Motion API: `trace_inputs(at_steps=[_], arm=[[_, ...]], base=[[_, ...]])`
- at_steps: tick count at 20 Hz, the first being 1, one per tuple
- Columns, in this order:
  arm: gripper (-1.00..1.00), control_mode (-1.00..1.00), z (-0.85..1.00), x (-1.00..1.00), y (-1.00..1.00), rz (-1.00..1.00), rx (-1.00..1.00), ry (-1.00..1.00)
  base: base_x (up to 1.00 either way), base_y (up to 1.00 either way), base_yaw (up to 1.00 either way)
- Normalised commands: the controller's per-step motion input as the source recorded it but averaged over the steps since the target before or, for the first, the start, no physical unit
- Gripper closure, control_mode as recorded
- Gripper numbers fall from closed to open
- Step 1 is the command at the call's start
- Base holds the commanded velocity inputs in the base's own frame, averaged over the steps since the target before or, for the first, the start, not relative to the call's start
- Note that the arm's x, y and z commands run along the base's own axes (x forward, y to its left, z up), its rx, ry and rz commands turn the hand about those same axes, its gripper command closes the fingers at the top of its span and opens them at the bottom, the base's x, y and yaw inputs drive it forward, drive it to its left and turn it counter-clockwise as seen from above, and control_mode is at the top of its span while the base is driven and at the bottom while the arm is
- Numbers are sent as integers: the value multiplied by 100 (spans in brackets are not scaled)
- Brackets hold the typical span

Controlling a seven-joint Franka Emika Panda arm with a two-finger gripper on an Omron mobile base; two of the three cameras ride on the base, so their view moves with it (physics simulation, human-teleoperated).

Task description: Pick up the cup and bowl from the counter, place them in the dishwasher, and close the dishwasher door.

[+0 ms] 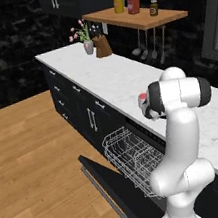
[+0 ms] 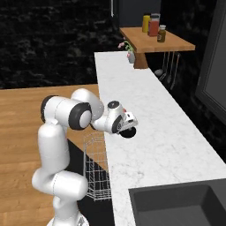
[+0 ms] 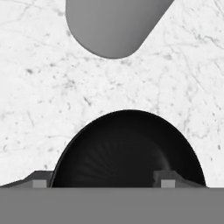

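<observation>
The black bowl (image 3: 127,148) lies on the white marble counter (image 3: 39,87), right under my gripper (image 3: 103,180). One fingertip (image 3: 39,183) stands just outside the bowl's rim and the other fingertip (image 3: 168,178) sits over its inside, so the open jaws straddle the rim. The grey-white cup (image 3: 113,26) stands just beyond the bowl. In the left base view the cup (image 1: 142,99) shows its red inside beside my forearm. From the right base view the gripper (image 2: 126,128) points down on the bowl (image 2: 129,134) near the counter's front edge. The dishwasher door (image 1: 107,190) lies open, with the white wire rack (image 1: 132,157) pulled out.
A flower vase (image 1: 88,46) and a knife block (image 1: 102,46) stand at the counter's far end under a wooden shelf (image 1: 138,17) with jars. A dark sink (image 2: 176,205) lies at the near right. Utensils (image 1: 148,48) hang on the wall.
</observation>
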Motion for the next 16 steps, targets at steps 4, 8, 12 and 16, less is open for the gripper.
trace_inputs(at_steps=[4, 8, 12, 16], arm=[[100, -100, -28, -10, 0, 0, 0, 0], [100, -100, -14, -43, 10, 0, 0, 0], [100, -100, -1, -66, 44, 0, 0, 0], [100, -100, 1, -81, 81, 0, 0, 0]], base=[[0, 0, 0], [0, 0, 0], [0, 0, 0], [0, 0, 0]])
